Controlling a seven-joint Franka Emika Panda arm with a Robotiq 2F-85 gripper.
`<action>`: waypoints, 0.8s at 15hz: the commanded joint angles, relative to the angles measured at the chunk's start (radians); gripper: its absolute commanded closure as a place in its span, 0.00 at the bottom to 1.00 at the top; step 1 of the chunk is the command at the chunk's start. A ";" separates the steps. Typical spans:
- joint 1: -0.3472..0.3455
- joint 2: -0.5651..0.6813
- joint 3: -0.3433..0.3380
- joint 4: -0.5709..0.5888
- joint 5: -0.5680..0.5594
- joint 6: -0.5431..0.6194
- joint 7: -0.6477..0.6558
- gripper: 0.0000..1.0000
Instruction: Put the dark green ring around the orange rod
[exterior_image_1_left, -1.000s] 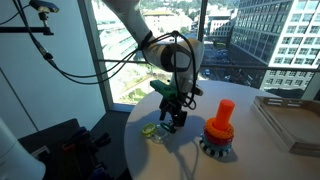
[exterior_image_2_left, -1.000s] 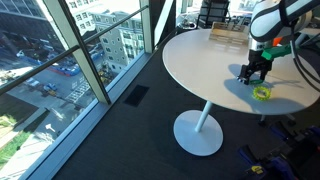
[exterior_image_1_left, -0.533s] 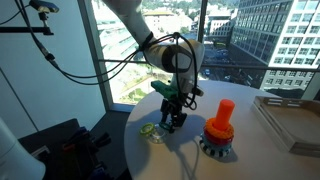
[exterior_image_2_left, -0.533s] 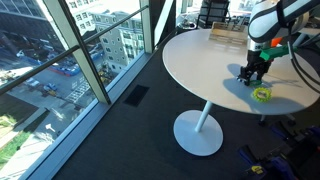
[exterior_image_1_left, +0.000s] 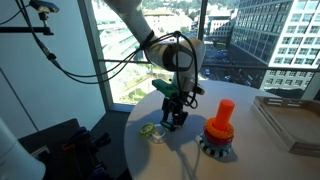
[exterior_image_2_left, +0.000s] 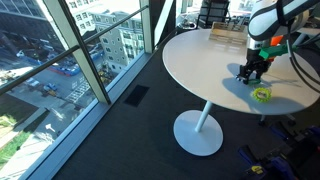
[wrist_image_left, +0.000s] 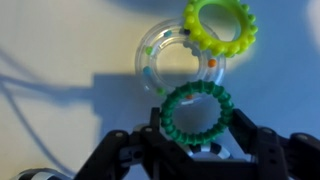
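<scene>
dark green ring (wrist_image_left: 197, 113): flat on desk (exterior_image_2_left: 200, 70), inside the hand (wrist_image_left: 197, 128), clamped at its outer edge. lime ring (wrist_image_left: 220, 27): near. orange rod (exterior_image_1_left: 222, 115): upright, apart from hand.

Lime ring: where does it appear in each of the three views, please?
In an exterior view: lime ring lower middle, left of the pincer.
In an exterior view: near the right edge, just below the pincer.
Wrist view: top right, above the dark green ring in the pincer.
Shared landmark: the pincer.
</scene>
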 joint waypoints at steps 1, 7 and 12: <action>-0.005 -0.032 0.000 0.009 0.016 -0.012 -0.005 0.55; 0.001 -0.088 -0.011 0.012 0.002 -0.015 0.009 0.55; -0.001 -0.146 -0.034 0.030 -0.013 -0.024 0.029 0.55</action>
